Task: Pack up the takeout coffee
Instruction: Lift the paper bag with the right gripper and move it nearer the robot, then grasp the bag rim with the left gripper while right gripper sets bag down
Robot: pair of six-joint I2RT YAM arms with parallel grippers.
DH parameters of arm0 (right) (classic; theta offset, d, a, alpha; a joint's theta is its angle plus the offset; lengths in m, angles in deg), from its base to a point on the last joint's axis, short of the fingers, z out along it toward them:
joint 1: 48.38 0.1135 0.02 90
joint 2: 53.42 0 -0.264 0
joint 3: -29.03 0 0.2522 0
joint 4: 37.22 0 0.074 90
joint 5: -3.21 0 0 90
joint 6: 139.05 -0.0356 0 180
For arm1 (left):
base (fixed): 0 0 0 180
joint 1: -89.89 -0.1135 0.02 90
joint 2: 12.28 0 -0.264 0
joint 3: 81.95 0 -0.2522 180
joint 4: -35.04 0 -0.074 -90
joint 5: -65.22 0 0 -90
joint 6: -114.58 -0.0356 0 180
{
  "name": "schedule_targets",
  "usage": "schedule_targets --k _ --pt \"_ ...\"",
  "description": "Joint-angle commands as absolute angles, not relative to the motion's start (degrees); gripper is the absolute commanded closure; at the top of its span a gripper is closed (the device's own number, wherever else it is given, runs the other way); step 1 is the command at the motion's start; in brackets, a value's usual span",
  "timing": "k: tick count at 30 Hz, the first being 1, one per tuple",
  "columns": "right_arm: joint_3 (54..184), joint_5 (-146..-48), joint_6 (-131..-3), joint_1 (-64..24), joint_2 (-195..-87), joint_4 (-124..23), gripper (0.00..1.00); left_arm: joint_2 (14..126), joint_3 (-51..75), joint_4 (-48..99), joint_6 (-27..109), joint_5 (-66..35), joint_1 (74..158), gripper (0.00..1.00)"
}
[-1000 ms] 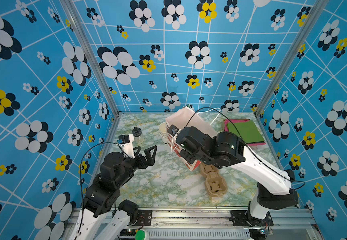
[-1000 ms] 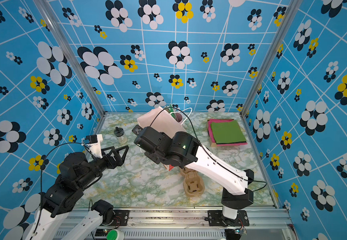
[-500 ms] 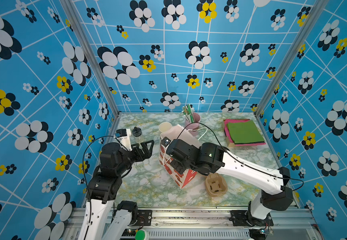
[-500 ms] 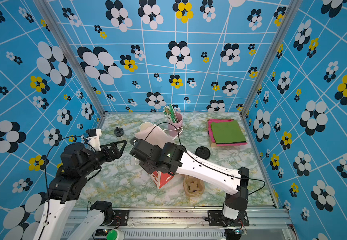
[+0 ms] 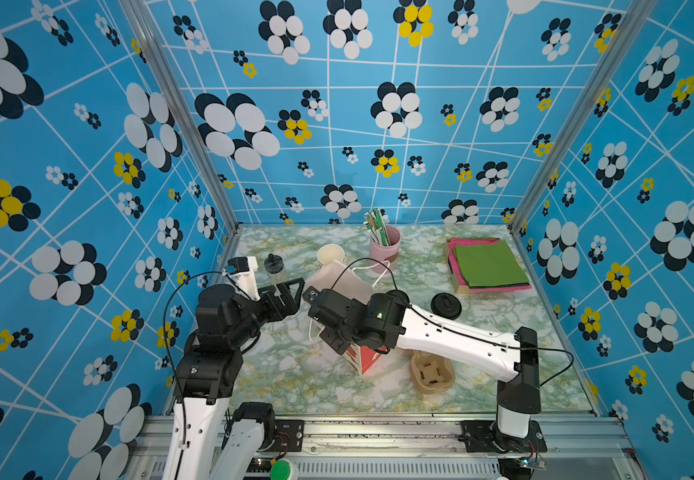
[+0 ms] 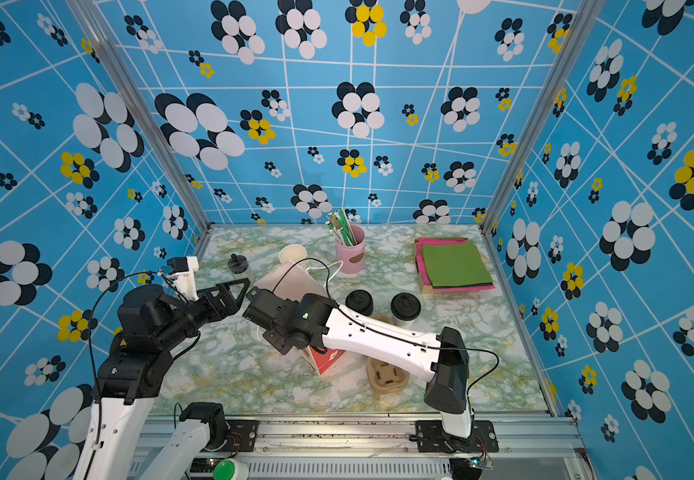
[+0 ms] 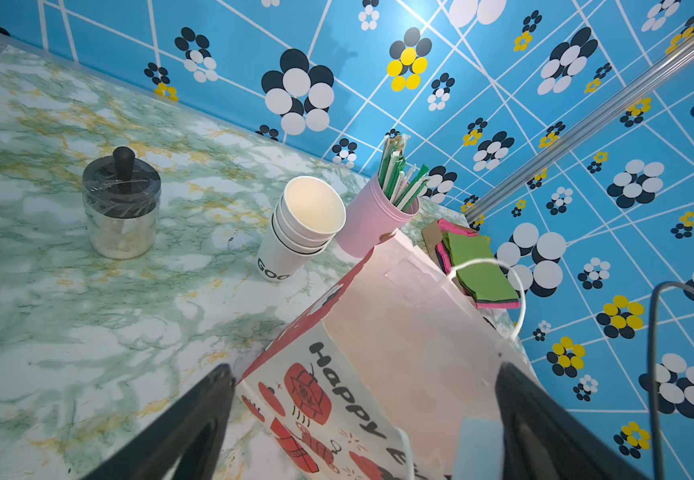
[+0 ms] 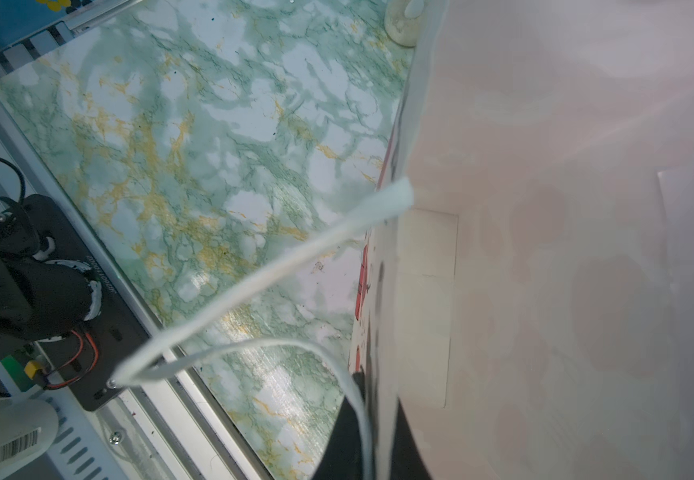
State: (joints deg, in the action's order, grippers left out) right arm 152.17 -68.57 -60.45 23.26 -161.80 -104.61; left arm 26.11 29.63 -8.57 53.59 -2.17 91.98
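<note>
The takeout coffee (image 6: pixel 406 308), a white cup under a black lid, stands right of centre on the table; in a top view only its lid (image 5: pixel 445 305) shows above my right arm. A paper bag (image 5: pixel 337 278) with red print stands tilted at mid-table. My right gripper (image 5: pixel 330 338) is shut on the bag's near wall; the right wrist view shows a finger (image 8: pixel 343 432) outside and the other inside the bag (image 8: pixel 544 208). My left gripper (image 7: pixel 364 370) is open just left of the bag (image 7: pixel 399 332), its fingers pointing toward the bag's corner without touching it.
Behind the bag stand a stack of lidless cups (image 5: pixel 330 255), a pink holder of straws (image 5: pixel 384 245) and a glass jar (image 5: pixel 274 268). Folded napkins (image 5: pixel 488 266) lie back right. A cardboard cup carrier (image 5: pixel 430 370) lies front right. A pile of black lids (image 6: pixel 359 301) sits beside the coffee.
My right arm has brought the bag down and forward-left from up near the back onto the table. My left gripper has barely moved, still open.
</note>
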Motion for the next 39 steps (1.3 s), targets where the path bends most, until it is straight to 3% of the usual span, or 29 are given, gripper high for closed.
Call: schedule_targets --k 1,20,28,35,39 --pt "154.39 -70.21 -60.10 23.78 -163.24 -104.16 0.82 25.01 29.97 -9.24 51.62 -3.04 90.96 0.01" --pt "158.69 -71.19 -57.84 23.78 -158.34 -106.81 0.22 27.95 27.19 -8.88 46.68 -0.33 89.54 0.01" --pt "157.72 -71.22 -57.84 23.77 -153.62 -104.69 0.12 31.43 24.83 -10.12 42.22 2.82 89.54 0.02" --pt "146.88 -65.90 -59.64 23.69 -141.50 -97.23 0.02 39.42 19.64 -13.32 35.34 6.94 89.76 0.17" --pt "140.03 -60.92 -62.59 22.56 -134.25 -97.32 0.02 43.08 17.11 -14.74 32.07 6.91 90.70 0.26"
